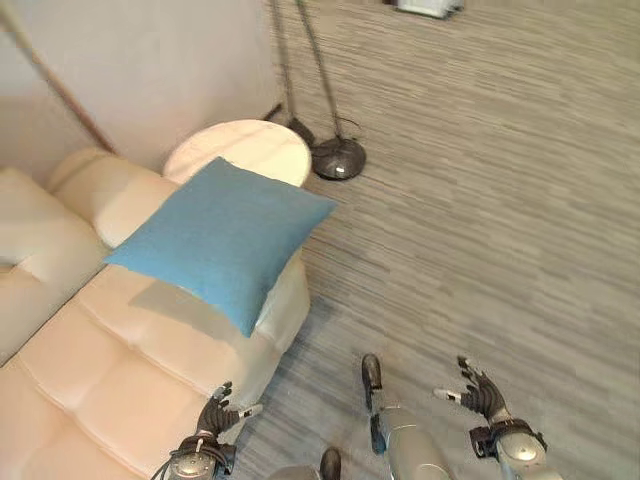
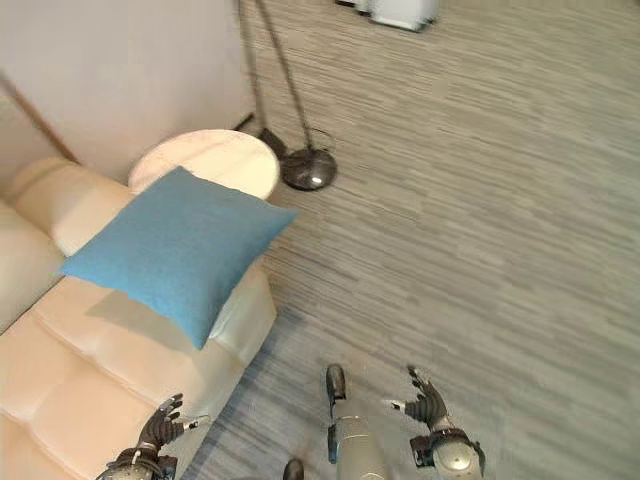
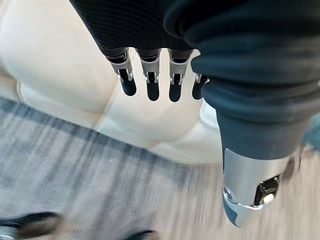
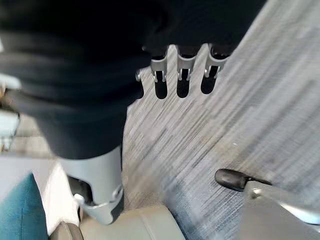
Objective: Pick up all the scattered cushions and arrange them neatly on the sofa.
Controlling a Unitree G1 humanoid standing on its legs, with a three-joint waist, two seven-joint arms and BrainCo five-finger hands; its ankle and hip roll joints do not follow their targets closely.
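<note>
Left eye view: a blue cushion (image 1: 222, 238) lies tilted on the end of the cream sofa (image 1: 110, 380), one corner propped up on the sofa's arm and another corner hanging just past the front edge of the seat. It casts a shadow on the tufted seat beneath it. No hand touches it. The left hand (image 1: 217, 413) sits low by the front edge of the sofa seat, well short of the cushion; in the left wrist view its fingers (image 3: 152, 86) hang straight and spread, holding nothing, with the cream upholstery just past them. The right hand (image 1: 483, 393) hovers over the grey striped carpet (image 1: 480, 200), well apart from the sofa; in the right wrist view its fingers (image 4: 182, 82) are likewise straight and empty above the carpet. A round pale side table (image 1: 240, 150) stands just behind the sofa's arm, partly covered by the cushion's upper corner. Beside the table rests the dark round base of a floor lamp (image 1: 338, 158), its thin poles rising toward the wall.
</note>
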